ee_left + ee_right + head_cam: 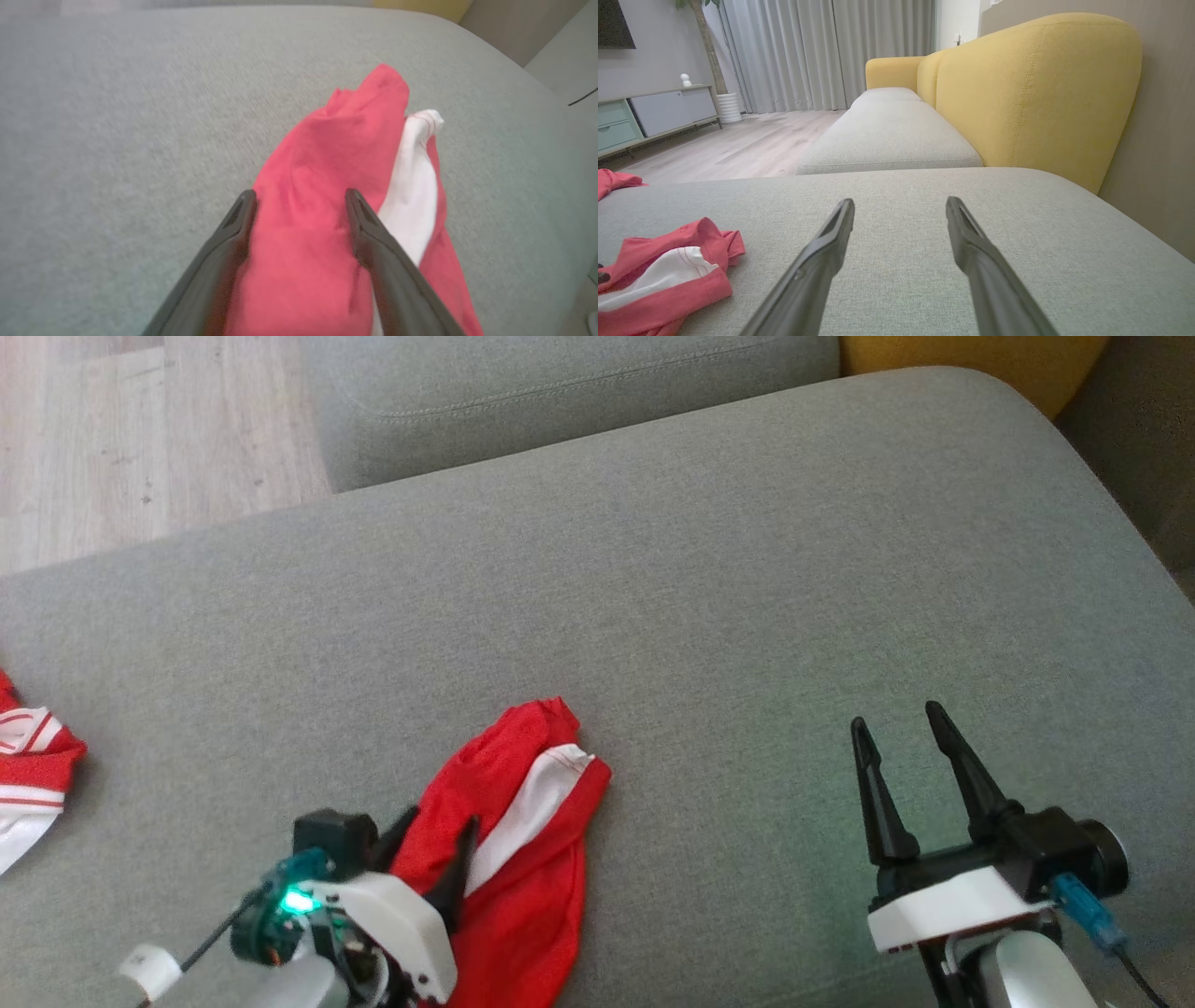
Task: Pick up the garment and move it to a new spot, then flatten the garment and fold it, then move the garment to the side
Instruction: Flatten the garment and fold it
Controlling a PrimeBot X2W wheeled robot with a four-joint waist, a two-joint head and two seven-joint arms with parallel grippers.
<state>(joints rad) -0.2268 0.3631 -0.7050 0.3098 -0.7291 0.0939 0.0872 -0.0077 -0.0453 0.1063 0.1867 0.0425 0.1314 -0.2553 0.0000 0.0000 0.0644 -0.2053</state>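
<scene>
Head view, crumpled red-and-white garment (523, 868) on grey cushion (700, 569); left hand (441, 819) released, right hand (894, 716) released

Soft, even daylight (left wrist view slightly motion-blurred).

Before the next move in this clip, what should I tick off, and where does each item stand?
1. Left claw open: ok.
2. Its fingers straddle the garment: ok.
3. Fingers touching the fabric: cannot tell.
4. Garment resting on the grey cushion: ok.
5. Garment flattened: not ok, bunched, with a white panel tucked in.
6. Right claw open, apart from the garment: ok.
</scene>
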